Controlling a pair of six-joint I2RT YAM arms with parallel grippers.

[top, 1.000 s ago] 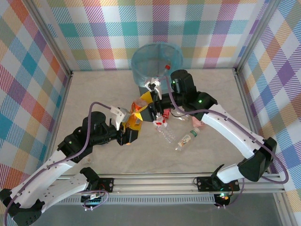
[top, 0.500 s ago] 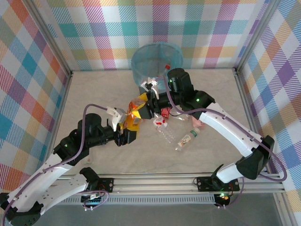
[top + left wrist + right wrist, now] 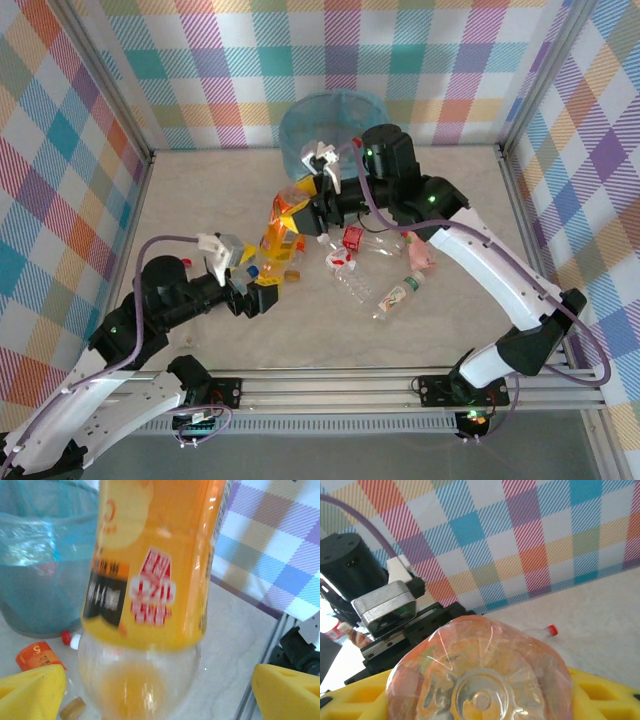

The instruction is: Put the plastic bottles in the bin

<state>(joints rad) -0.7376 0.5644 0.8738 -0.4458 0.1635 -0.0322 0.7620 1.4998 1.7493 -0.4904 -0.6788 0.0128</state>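
Orange bottle [image 3: 285, 220] in the middle of the frame is clamped in the right tool [image 3: 312, 212], just below the blue bin [image 3: 300, 140]; the left tool [image 3: 262, 295], lower left, is spread apart.

Your overhead view is bright and evenly lit; shadows on the pale table [image 3: 200, 190] stay soft and short. In your left wrist view the orange bottle [image 3: 150, 570] is too close and blurred, with small glints on its clear end. Your right wrist view blurs it too, while the checked wall [image 3: 520, 540] behind looks sharper.
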